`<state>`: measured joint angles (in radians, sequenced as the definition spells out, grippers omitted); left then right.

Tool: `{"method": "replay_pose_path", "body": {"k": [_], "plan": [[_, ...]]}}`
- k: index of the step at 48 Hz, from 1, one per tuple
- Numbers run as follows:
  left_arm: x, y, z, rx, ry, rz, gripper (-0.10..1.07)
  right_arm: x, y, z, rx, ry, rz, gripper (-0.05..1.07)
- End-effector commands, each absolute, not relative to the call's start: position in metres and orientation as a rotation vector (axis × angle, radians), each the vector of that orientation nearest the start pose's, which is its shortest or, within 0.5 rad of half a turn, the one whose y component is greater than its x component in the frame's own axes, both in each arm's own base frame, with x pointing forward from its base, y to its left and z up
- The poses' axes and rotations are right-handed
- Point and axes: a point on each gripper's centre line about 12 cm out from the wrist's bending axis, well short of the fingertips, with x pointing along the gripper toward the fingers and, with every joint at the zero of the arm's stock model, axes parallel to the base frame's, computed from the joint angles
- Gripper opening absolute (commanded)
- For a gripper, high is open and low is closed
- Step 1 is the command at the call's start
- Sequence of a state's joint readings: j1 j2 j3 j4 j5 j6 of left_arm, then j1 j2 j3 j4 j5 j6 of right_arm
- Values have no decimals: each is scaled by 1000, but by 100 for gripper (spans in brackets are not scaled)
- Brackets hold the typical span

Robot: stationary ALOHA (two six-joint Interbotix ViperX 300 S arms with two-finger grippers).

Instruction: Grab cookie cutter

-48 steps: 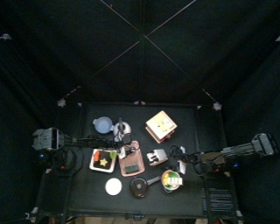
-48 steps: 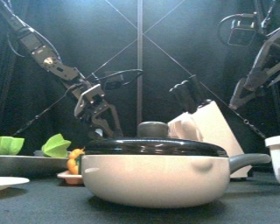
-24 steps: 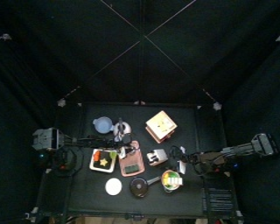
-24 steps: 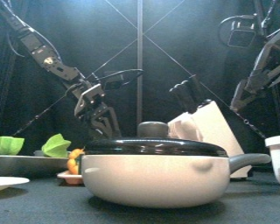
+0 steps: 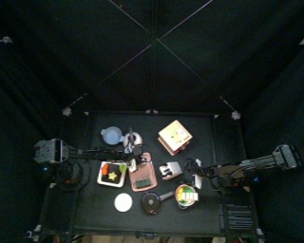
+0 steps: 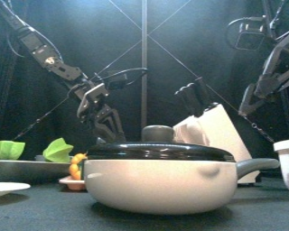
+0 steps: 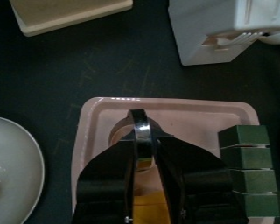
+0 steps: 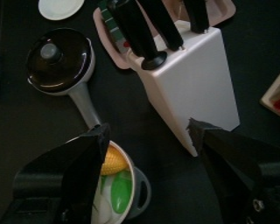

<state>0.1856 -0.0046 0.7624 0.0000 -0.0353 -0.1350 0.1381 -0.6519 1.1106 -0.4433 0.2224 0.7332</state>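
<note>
Cookie cutter (image 7: 143,133) on edge, lengthwise between left gripper (image 7: 143,153) jaws.

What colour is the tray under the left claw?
Pale pink tray, shown best in the left wrist view.

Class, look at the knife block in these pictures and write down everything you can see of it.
The knife block is a pale, whitish slab that looks like plastic or painted wood, with flat sides. Several knives with black handles stick out of its one end. In the front view it stands tilted, handles pointing up and to the left, behind the lidded pot. The right gripper hangs above it, fingers wide apart, not touching it.
</note>
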Motion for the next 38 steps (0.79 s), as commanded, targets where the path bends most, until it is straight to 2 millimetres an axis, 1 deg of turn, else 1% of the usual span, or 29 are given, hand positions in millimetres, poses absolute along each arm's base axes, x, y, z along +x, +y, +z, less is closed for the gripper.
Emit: {"method": "replay_pose_path", "body": {"k": [1,8,16,38], "plan": [[366,68,166,-187,639,220,59,229,21,202,216,634,-52,100],[369,67,178,-182,606,215,59,229,21,202,215,636,-51,100],[371,61,185,-175,588,198,59,228,20,201,216,637,-52,100],[372,55,186,-170,587,182,58,229,20,201,215,639,-52,100]]}}
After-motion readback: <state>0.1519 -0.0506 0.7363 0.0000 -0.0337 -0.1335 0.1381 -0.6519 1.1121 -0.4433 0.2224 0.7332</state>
